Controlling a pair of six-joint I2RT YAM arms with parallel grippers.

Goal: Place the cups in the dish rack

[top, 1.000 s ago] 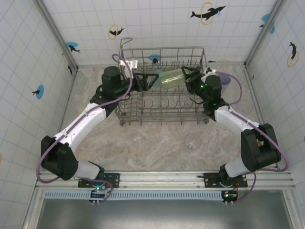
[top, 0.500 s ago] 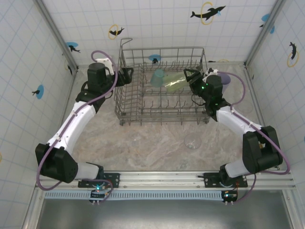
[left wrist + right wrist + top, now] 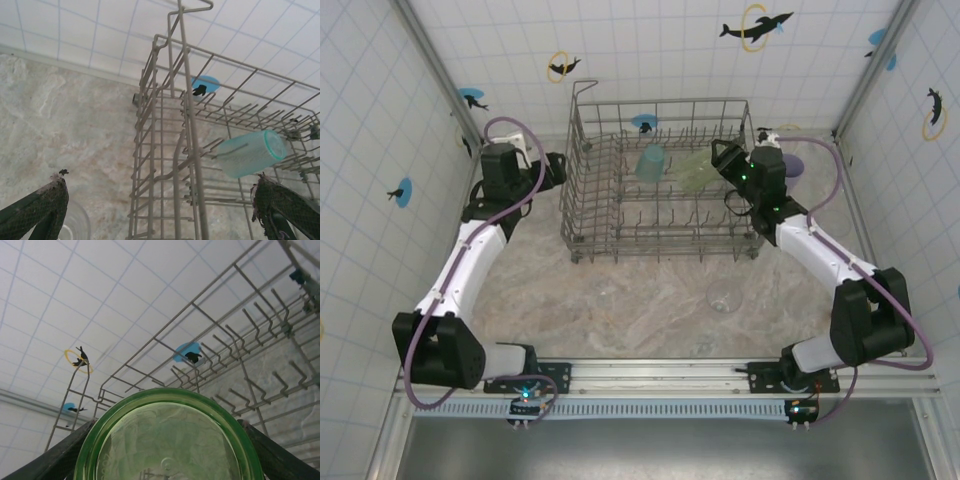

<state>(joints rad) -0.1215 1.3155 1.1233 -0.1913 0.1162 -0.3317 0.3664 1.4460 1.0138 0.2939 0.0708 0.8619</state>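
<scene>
The grey wire dish rack [image 3: 665, 102] stands at the back middle of the table. A teal cup [image 3: 650, 163] sits upside down on its tines, also in the left wrist view as the teal cup [image 3: 250, 152]. My right gripper [image 3: 718, 160] reaches over the rack's right side, shut on a lime green cup [image 3: 695, 170]. That cup [image 3: 170, 445] sits between the two fingers [image 3: 50, 460] above the rack [image 3: 240, 320]. My left gripper [image 3: 558, 167] hangs open and empty outside the rack's left wall [image 3: 187, 125].
A lavender cup [image 3: 792, 165] sits on the table behind my right wrist. Clear cups stand on the marble in front of the rack, one [image 3: 724, 297] to the right and one [image 3: 605, 290] to the left. Tiled walls close in three sides.
My left arm has pulled back leftward out of the rack, leaving the teal cup on the tines. The right gripper has carried the green cup slightly to the right.
</scene>
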